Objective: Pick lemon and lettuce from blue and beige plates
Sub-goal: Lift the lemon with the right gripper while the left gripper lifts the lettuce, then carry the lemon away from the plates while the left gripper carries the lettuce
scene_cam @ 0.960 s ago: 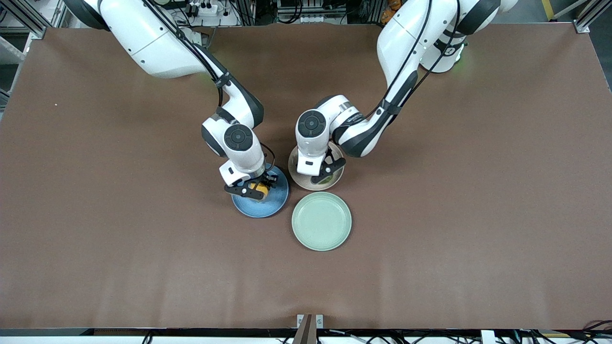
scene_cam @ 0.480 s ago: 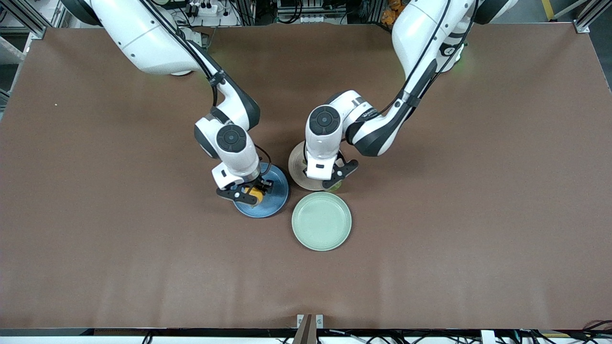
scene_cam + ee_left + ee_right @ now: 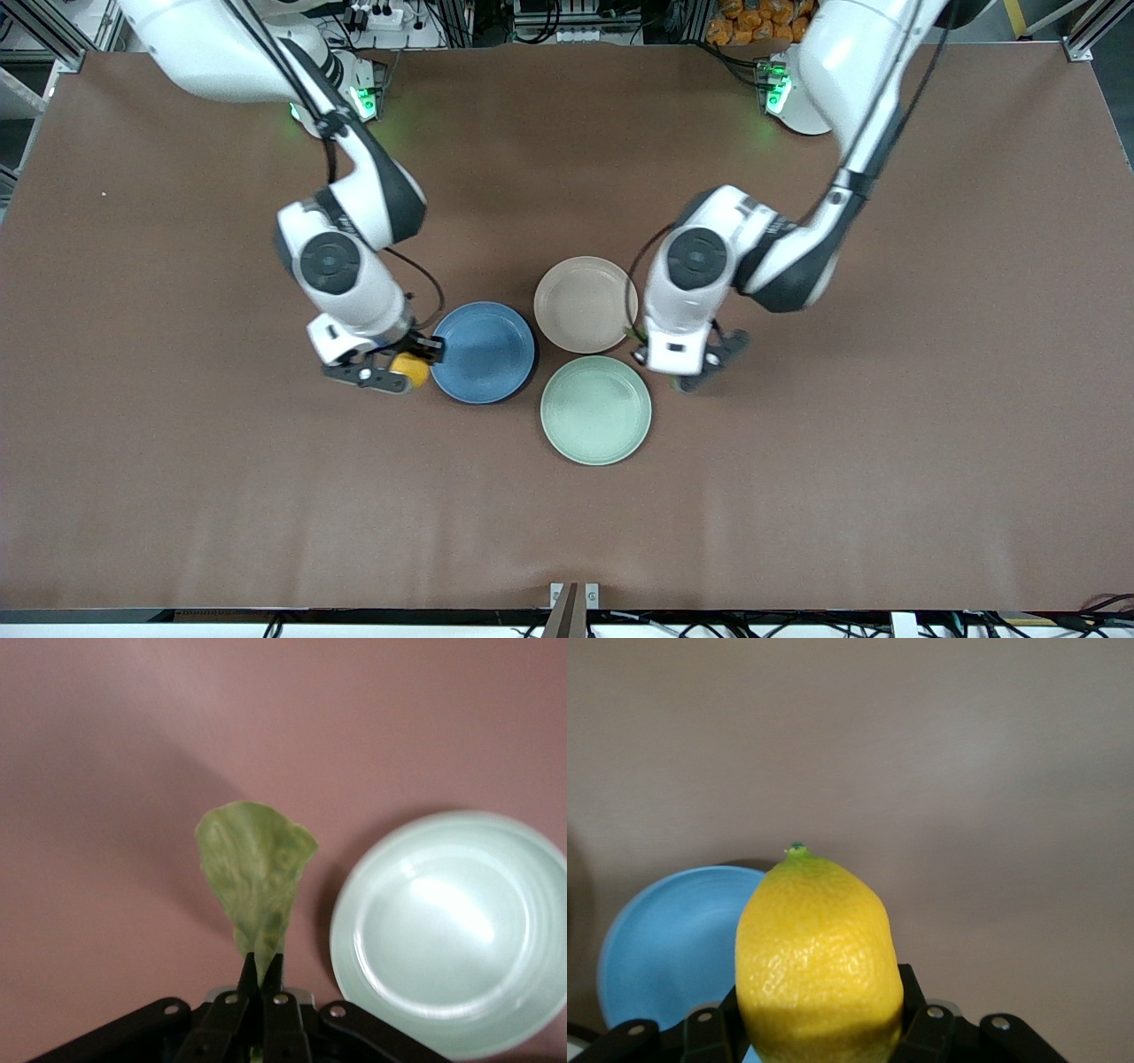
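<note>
My right gripper (image 3: 399, 366) is shut on the yellow lemon (image 3: 410, 367) and holds it over the bare table just beside the blue plate (image 3: 483, 353), toward the right arm's end. The lemon fills the right wrist view (image 3: 819, 957), with the blue plate (image 3: 673, 939) under it to one side. My left gripper (image 3: 260, 966) is shut on the stem end of the green lettuce leaf (image 3: 255, 868), which hangs over the bare table beside the mint-green plate (image 3: 452, 930). In the front view the left gripper (image 3: 684, 370) hides most of the leaf. The beige plate (image 3: 580, 304) holds nothing.
The pale mint-green plate (image 3: 595, 409) sits nearer the front camera than the blue and beige plates, touching or almost touching both. Brown table mat (image 3: 886, 399) stretches wide toward both ends.
Both grippers have lifted off their plates and moved outward: the right one with the lemon toward the right arm's end, the left one with the lettuce toward the left arm's end. Both plates now show bare.
</note>
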`<state>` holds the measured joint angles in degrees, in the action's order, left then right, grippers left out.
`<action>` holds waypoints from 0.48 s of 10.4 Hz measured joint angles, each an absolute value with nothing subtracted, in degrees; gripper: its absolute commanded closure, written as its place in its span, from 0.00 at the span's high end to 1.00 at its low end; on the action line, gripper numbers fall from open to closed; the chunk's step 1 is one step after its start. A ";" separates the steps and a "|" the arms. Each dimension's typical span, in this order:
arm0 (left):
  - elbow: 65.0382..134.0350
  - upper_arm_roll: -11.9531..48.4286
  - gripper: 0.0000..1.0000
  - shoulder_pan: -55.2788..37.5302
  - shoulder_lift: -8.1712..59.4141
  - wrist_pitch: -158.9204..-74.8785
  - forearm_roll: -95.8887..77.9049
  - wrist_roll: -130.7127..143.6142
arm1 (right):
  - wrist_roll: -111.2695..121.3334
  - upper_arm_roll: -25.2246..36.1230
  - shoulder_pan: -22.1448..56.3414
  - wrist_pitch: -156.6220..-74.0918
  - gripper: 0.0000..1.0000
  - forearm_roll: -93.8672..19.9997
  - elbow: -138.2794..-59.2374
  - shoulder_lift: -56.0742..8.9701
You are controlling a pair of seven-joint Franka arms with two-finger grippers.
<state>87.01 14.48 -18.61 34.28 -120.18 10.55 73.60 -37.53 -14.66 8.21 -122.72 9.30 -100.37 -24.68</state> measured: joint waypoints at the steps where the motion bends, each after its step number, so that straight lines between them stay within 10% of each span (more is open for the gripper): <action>1: 87.05 14.60 0.00 -15.84 33.89 -119.75 10.55 70.66 | -31.64 -12.65 6.94 -119.88 0.00 8.24 -100.39 -22.73; 5: 87.89 14.59 0.00 -6.64 34.11 -118.47 10.55 55.32 | -10.43 -4.47 3.41 -117.47 0.00 7.48 -101.16 -20.66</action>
<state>87.89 14.59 -6.64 34.11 -118.47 10.55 55.32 -10.43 -4.47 3.41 -117.47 7.48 -101.16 -20.66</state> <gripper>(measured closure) 0.965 0.357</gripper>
